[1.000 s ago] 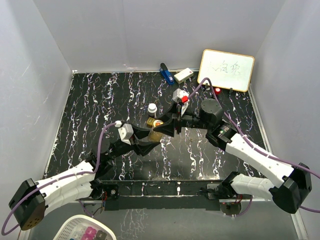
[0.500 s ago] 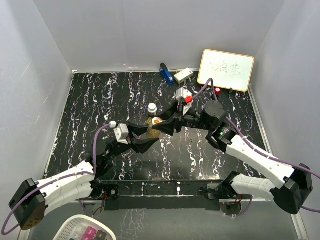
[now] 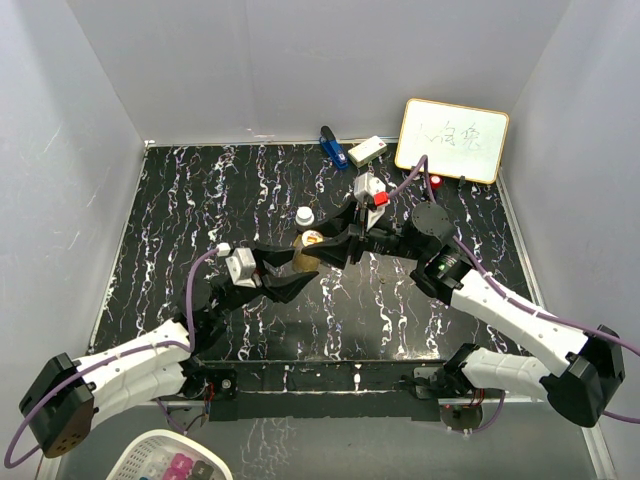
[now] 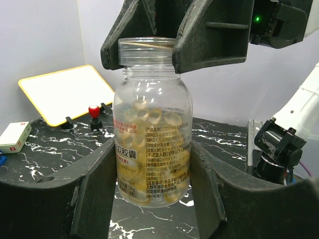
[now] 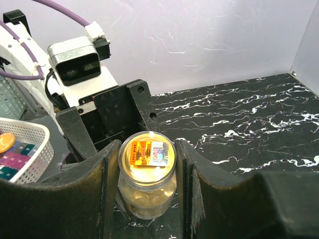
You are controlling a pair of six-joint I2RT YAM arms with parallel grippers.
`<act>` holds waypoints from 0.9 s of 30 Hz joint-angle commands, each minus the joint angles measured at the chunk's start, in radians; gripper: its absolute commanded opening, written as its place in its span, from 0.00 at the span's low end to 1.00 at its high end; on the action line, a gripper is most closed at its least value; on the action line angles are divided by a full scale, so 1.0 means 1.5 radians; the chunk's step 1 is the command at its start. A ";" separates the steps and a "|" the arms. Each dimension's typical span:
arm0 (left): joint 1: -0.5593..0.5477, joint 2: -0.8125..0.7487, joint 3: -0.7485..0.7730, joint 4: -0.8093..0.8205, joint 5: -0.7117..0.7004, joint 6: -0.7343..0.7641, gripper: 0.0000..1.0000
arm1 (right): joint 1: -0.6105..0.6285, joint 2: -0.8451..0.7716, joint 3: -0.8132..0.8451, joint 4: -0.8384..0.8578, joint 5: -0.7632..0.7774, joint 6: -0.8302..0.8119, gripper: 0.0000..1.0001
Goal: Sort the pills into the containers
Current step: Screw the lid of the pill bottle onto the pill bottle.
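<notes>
The golden-amber bottle is clamped at its body between the left jaws, and its neck is pinched between the right jaws. It is judged rigid, slick plastic, weighted with capsules; the body is best held firmly.

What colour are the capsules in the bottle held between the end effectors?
Pale golden-yellow capsules in a clear bottle; clearest in the left wrist view.

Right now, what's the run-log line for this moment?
left end effector: shut on golden-amber bottle body | right end effector: shut on its neck | bottle upright
</notes>
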 commanded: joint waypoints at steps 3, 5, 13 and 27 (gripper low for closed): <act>-0.001 -0.029 0.073 0.025 0.025 0.052 0.00 | 0.004 0.014 0.023 -0.040 0.035 -0.025 0.00; -0.001 -0.036 0.080 0.003 0.023 0.067 0.00 | 0.005 0.014 0.027 -0.057 0.044 -0.034 0.00; -0.001 -0.041 0.115 -0.055 0.014 0.098 0.00 | 0.007 0.016 0.028 -0.090 0.081 -0.060 0.00; -0.001 0.024 0.174 -0.011 -0.012 0.148 0.00 | 0.016 0.077 0.017 -0.002 0.183 -0.034 0.00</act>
